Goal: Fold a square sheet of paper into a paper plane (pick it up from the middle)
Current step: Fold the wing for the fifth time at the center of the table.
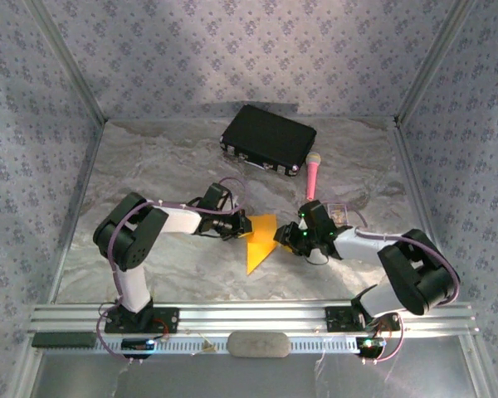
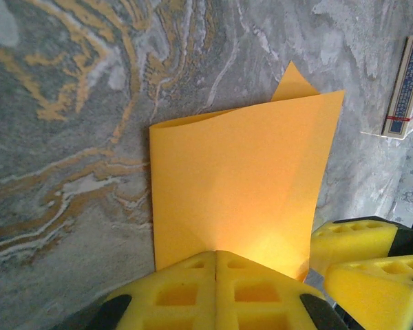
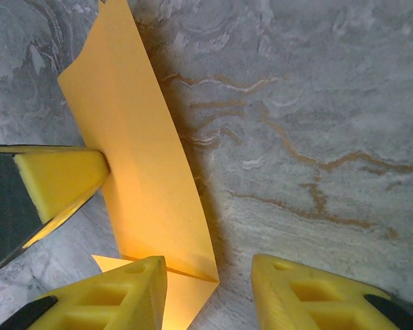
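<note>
Left gripper (image 2: 215,258) pinches paper (image 2: 241,185); right gripper (image 3: 210,275) seemingly parted.

Paper (image 3: 144,179): orange-yellow sheet, folded. One flap stands up off the table and runs from the top edge down to a sharp corner near the bottom. A flatter layer pokes out beneath that corner.
Table (image 3: 316,103): grey marbled surface with brown veins. The paper's shadow lies along the paper's right side.
Right gripper (image 3: 208,271): two yellow foam fingers at the bottom, spread apart. The paper's lower corner sits in the gap, just beside the lower-left finger, unclamped.
Left gripper (image 3: 96,173): yellow foam tip with black backing, reaching in from the left and meeting the paper's left edge.
</note>
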Controlling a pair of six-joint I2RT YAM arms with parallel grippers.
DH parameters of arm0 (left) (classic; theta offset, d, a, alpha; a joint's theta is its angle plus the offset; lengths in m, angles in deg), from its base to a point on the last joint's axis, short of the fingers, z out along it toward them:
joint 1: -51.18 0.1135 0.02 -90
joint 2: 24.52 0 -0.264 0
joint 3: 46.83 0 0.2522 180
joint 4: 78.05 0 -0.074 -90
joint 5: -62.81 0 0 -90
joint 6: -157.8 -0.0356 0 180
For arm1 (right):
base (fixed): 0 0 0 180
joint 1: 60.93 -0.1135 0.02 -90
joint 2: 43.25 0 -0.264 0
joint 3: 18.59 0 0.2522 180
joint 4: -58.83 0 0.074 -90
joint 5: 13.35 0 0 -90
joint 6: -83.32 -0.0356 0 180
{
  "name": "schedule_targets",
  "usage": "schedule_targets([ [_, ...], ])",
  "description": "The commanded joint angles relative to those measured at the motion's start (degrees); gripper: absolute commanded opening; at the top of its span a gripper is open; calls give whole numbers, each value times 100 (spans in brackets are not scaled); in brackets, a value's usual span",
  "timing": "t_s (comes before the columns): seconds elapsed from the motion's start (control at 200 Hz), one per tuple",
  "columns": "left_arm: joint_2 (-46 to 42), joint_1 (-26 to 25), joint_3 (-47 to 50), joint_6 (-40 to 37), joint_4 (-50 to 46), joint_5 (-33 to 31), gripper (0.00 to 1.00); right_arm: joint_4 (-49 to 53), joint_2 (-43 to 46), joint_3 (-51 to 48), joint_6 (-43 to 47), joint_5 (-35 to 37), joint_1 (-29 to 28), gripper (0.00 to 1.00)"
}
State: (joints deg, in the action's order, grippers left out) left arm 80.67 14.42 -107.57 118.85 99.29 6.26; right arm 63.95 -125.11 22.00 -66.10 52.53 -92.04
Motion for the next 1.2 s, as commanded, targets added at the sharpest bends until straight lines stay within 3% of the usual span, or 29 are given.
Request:
schedule_targets([
  [0.0, 116, 14, 130, 6, -116, -10, 0, -435, -216, 86, 100, -266, 61, 36],
  [0.345, 129, 19, 146, 2, -73, -5, 0, -911, -314, 92, 292, -657, 284, 33],
  [0.45, 125, 21, 158, 11, -55, 8, 0, -1356, -500, 142, 525, -1253, 358, 35],
  [0.575, 125, 22, 167, 28, -17, 21, 0, -1209, -810, 368, 829, -1666, 428, 35],
  [1.194, 72, 41, 216, 46, 5, 30, 0, -1108, -1113, 404, 886, -1694, 734, 34],
])
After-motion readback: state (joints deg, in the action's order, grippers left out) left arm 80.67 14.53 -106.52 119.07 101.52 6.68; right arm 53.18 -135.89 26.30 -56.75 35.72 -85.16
